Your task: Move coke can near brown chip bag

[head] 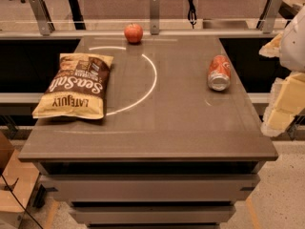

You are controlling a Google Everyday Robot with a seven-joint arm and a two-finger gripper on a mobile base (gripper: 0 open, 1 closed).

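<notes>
The coke can (219, 72) lies on its side on the right part of the brown table (157, 128), with its silver end toward me. The brown chip bag (75, 86) lies flat on the left side of the table, far from the can. My gripper (282, 101) shows as pale cream parts at the right edge of the view. It is beyond the table's right edge, to the right of the can and slightly nearer to me, and it touches nothing.
A red apple (134, 33) stands at the far edge of the table, in the middle. A metal rail with posts (154, 13) runs behind the table. A white arc (147, 87) is marked on the tabletop between bag and can.
</notes>
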